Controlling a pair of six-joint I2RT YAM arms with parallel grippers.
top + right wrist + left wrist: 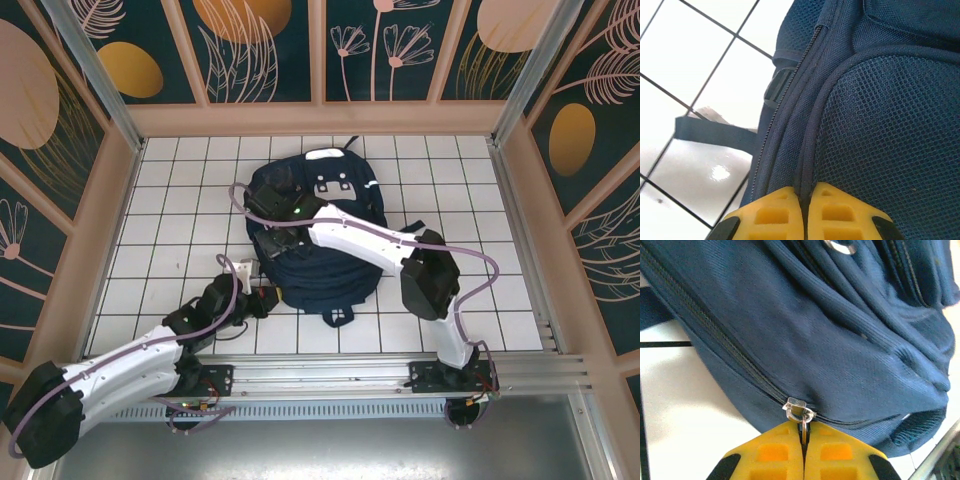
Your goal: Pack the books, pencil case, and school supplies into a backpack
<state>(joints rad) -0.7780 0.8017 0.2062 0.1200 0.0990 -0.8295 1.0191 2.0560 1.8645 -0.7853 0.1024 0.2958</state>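
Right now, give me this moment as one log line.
left gripper: shut on zipper pull | right gripper: shut on piped seam | backpack: lying on tiled table

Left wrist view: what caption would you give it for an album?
Left pincer shut on the zipper pull of a navy backpack lying on a white tiled table.

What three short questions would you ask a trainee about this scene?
1. True or false: the left pincer is shut on the zipper pull.
2. Which part of the backpack does the right pincer pinch: A strap, B seam, C handle?
3. Fill in: the backpack lies on a white ___ table.
Key: 1 true; 2 B; 3 tiled.
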